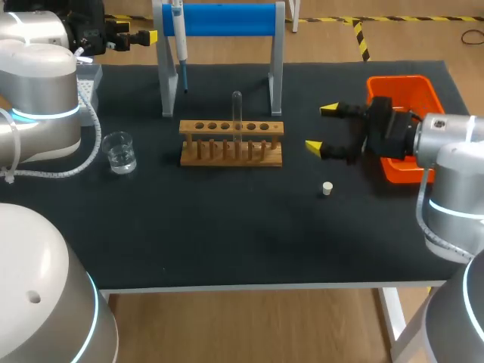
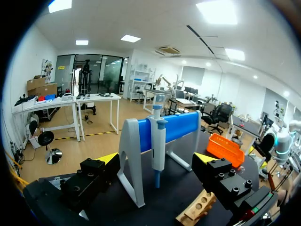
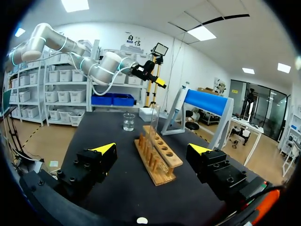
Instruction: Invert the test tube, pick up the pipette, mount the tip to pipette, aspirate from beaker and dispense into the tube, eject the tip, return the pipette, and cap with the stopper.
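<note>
In the head view, the left arm (image 1: 41,91) fills the upper left corner. Its claw (image 1: 140,38) sits at the top edge, off the back of the bench (image 1: 227,234). In the left wrist view the two yellow tips are spread wide with nothing gripped. The pipette (image 1: 180,41) hangs ahead of them on its stand (image 1: 219,19).

Below that arm, at middle left, a glass beaker (image 1: 119,151) stands on the dark bench top. It is well apart from everything else.

The stand is at upper centre, a blue bar across two grey uprights. The pipette hangs at the bar's left end, tip end down.

Just in front of the stand is the wooden rack (image 1: 231,142). The test tube (image 1: 237,117) stands upright in a hole near its middle.

Right of the rack is the right claw (image 1: 321,128), facing the rack with its fingers wide apart and empty. In the right wrist view the rack lies straight ahead of it, near but not touching.

The small white stopper (image 1: 327,188) lies on the bench, below the claw in the frame.

An orange tray (image 1: 404,87) is at the upper right, partly covered by the right arm (image 1: 446,151).
</note>
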You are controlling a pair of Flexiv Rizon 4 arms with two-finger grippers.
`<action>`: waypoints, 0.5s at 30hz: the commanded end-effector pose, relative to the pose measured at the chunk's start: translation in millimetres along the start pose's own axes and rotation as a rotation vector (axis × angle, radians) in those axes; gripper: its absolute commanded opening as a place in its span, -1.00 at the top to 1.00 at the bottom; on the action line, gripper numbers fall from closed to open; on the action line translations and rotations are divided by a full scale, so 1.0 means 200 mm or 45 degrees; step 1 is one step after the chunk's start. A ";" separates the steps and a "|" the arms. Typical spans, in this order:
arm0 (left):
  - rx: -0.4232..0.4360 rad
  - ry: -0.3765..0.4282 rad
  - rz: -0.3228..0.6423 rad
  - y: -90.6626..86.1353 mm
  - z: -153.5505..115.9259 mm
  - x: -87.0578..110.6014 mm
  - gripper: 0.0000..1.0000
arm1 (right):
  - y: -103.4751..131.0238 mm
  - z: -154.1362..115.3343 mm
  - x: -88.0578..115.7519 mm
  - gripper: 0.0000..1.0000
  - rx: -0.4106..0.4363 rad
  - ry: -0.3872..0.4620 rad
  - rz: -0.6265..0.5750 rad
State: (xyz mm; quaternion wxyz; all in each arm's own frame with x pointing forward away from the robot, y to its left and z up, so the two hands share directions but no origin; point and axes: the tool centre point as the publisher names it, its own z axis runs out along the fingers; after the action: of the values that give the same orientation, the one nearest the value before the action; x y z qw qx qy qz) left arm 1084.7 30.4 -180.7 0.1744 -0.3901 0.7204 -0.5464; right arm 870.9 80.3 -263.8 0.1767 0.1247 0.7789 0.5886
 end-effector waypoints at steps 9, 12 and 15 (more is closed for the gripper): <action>0.084 -0.013 0.076 0.12 -0.18 0.33 -1.00 | 0.00 0.00 0.00 -1.00 -0.001 0.000 0.000; 0.102 -0.001 0.123 0.16 -0.24 0.48 -1.00 | 0.00 0.00 0.00 -1.00 -0.001 0.000 0.000; 0.103 0.017 0.189 0.22 -0.29 0.62 -1.00 | 0.00 0.00 0.00 -1.00 -0.001 0.000 0.000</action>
State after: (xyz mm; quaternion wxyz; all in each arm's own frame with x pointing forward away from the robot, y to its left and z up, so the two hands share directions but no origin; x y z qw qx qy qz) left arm 997.2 -13.6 -179.5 0.2001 -0.3277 0.7454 -0.5449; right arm 871.0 80.2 -264.2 0.1770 0.1248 0.7782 0.5894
